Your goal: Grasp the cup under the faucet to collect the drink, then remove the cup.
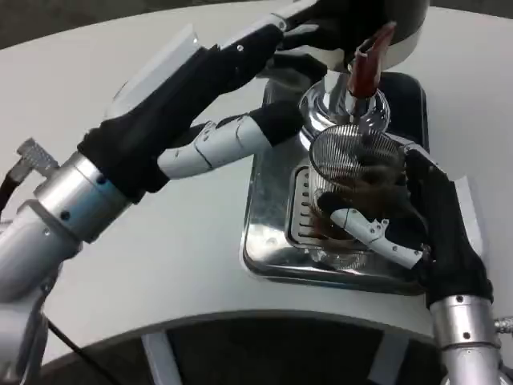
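Note:
A clear ribbed cup [349,186] is held up above the shiny drip tray [268,241] right under the chrome faucet [346,106], which has a red tap handle [369,64]. Dark drink fills the cup's lower part. My right hand [425,220] wraps the cup from the right, its fingers [373,231] across the front of the glass. My left hand [232,96] reaches in from the left up to the dispenser. Its upper fingers [300,28] lie on the dark dispenser body beside the red handle; a lower finger stretches toward the chrome base.
The dispenser's dark rounded body [393,24] rises at the top behind the faucet. The white table [160,265] curves to a near edge at the bottom, with a dark gap below it.

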Robot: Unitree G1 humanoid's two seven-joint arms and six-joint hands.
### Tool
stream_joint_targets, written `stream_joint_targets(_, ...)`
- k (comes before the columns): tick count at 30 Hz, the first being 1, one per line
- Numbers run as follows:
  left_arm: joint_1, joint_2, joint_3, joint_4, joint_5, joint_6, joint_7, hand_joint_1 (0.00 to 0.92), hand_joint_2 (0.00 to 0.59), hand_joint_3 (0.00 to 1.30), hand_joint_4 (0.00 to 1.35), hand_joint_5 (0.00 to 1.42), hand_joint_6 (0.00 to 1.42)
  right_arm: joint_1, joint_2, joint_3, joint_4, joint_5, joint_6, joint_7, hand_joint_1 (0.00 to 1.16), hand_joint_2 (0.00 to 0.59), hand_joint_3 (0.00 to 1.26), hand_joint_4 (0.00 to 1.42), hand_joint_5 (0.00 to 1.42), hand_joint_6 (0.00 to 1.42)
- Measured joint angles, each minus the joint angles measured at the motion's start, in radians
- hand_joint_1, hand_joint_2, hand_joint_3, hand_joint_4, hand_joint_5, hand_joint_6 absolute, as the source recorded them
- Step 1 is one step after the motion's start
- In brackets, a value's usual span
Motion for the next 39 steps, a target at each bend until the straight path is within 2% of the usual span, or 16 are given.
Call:
stream_joint_targets(11,0.155,0.005,0.019,-0.099,-0.008,0.03,0.013,0.0,0.105,0.17,0.22,0.31,0.35,0.009,0.001,-0.008,-0.007,0.0,-0.002,-0.006,0.78,0.265,0.54,0.62,0.7,0.73)
stream_joint_targets(19,0.231,0.005,0.021,-0.122,-0.007,0.033,0.02,0.0,0.105,0.17,0.23,0.32,0.35,0.035,-0.002,-0.013,-0.027,-0.001,-0.01,-0.006,0.8,0.246,0.58,0.67,0.78,0.85)
stream_joint_targets(39,0.309,0.005,0.023,-0.139,0.014,0.033,0.051,0.0,0.11,0.18,0.23,0.32,0.36,0.138,-0.035,-0.052,-0.125,0.0,-0.017,0.011,0.81,0.234,0.65,0.72,0.88,0.97)
